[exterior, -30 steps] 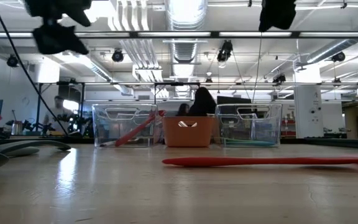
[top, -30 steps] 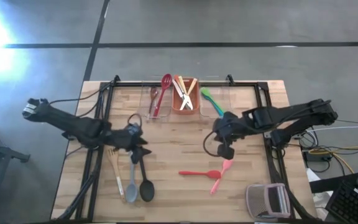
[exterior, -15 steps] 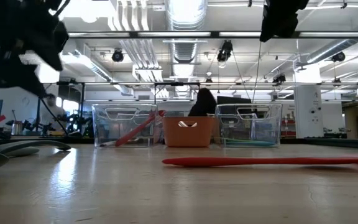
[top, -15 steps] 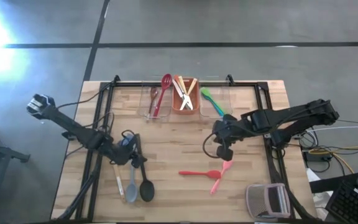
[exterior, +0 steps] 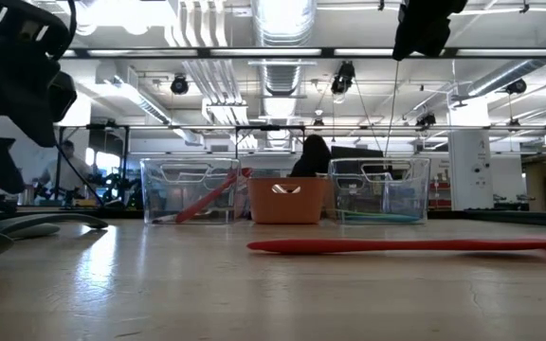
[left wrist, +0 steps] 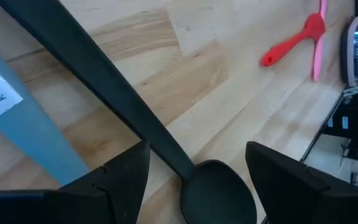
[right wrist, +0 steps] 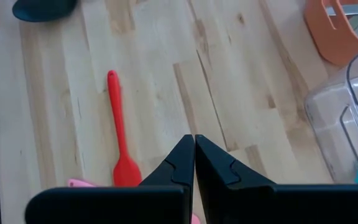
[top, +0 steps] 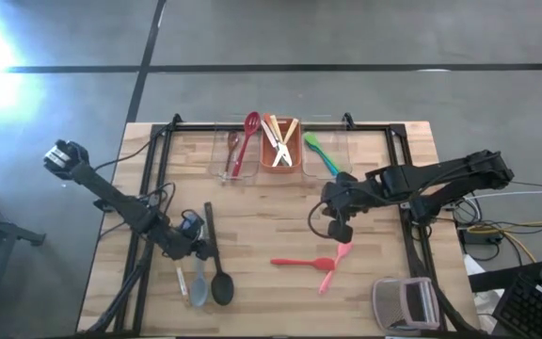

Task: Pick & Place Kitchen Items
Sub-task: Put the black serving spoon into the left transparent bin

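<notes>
On the left we see the left gripper [top: 196, 249] low over the wooden table [top: 384, 141]. Its jaws are wide apart and hold nothing. In the left wrist view the long handle of the black spoon [left wrist: 166, 149] runs right between the two dark fingers [left wrist: 120, 171]. We cannot tell if they touch it. The black spoon is smooth, with a round bowl. Just beside it lies the grey spoon [top: 199, 287], with a flat pale handle and a white label. A thin wooden spoon [top: 180, 282] lies on its other side.

In the middle, at the far edge, stand a clear bin [top: 226, 160] with a red spoon [top: 249, 132], an orange bin [top: 263, 158] with pale sticks, and another clear bin [top: 344, 151] with a green spoon [top: 320, 153].

To the right we see the right gripper [top: 340, 229], its jaws pressed together with nothing in them. The small red spoon [top: 301, 262] and the pink spoon [top: 335, 266] lie on the table near it, touching each other. They look like smooth plastic.
</notes>
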